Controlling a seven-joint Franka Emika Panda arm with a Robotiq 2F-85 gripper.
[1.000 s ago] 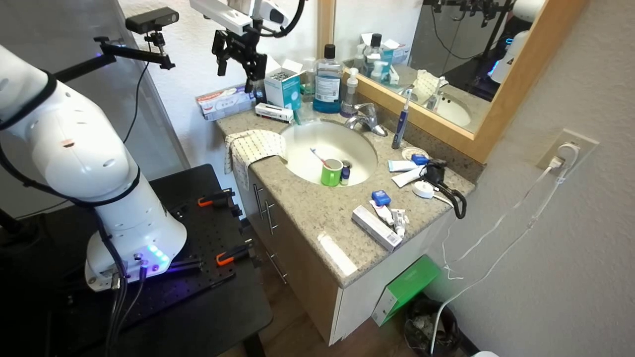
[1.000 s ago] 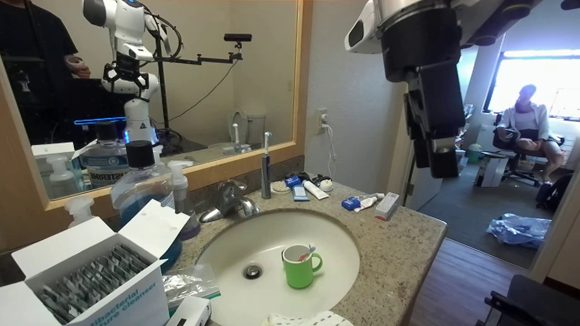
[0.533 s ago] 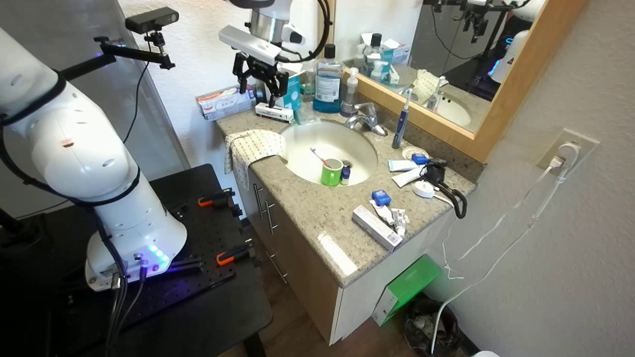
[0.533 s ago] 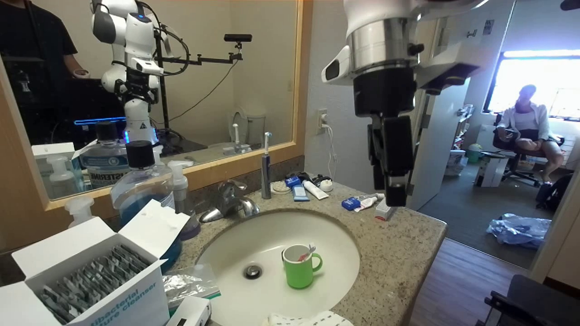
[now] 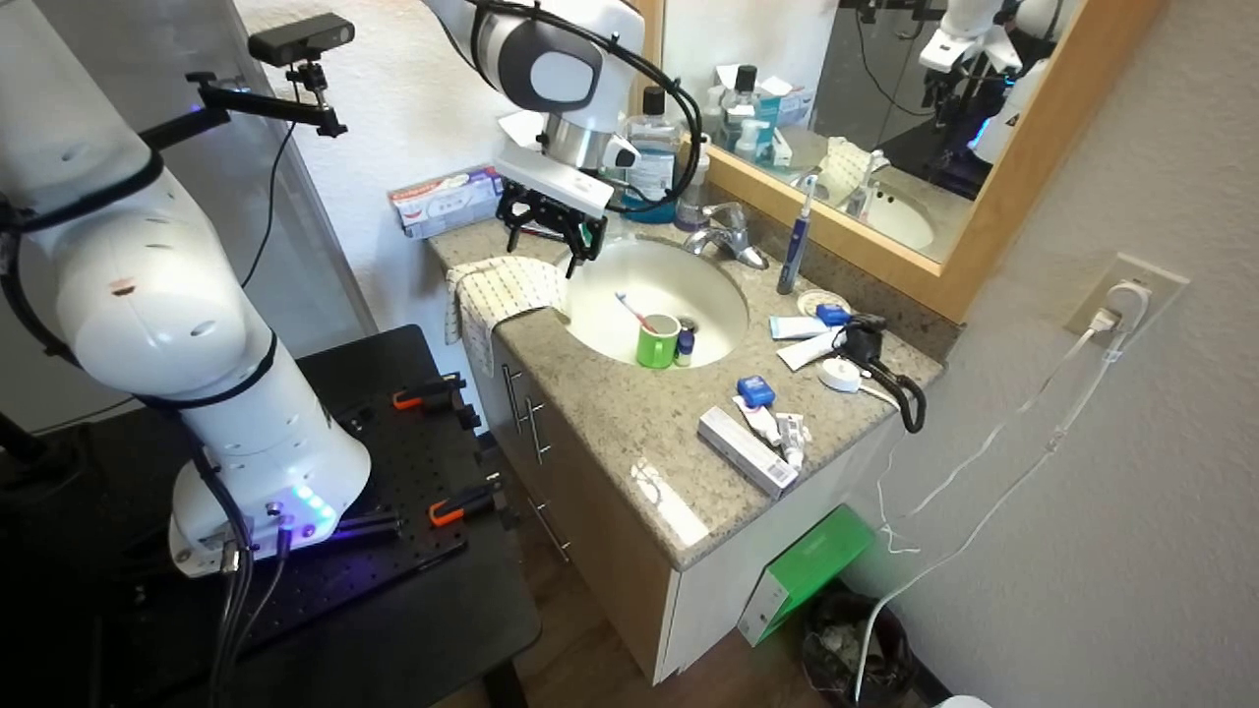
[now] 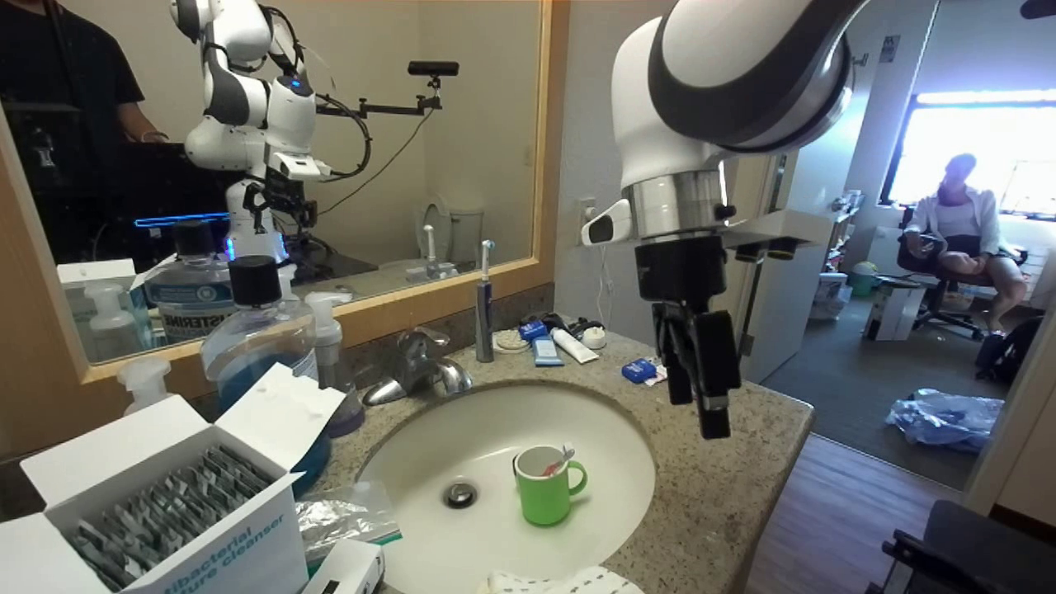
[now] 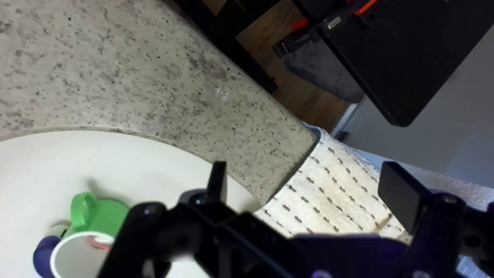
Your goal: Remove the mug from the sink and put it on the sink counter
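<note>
Green mug (image 6: pixel 544 497) stands below and to one side of my gripper (image 5: pixel 543 258); jaws wide apart, aimed down, arm (image 6: pixel 726 91) bent above.

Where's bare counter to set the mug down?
Free: the counter strip between the sink and the front edge, from the patterned towel to the long carton. Crowded: the corner with the mouthwash bottle and open cleanser box; also near the electric toothbrush, where squeeze tubes cluster.

An electric toothbrush (image 6: pixel 484 322) stands upright before a wood-framed mirror (image 6: pixel 363 223). In an exterior view, a mouthwash bottle (image 6: pixel 243 351) stands behind an open cleanser carton (image 6: pixel 264 528). A green box (image 5: pixel 807 575) slants beside a wastebasket (image 5: pixel 891 624).
</note>
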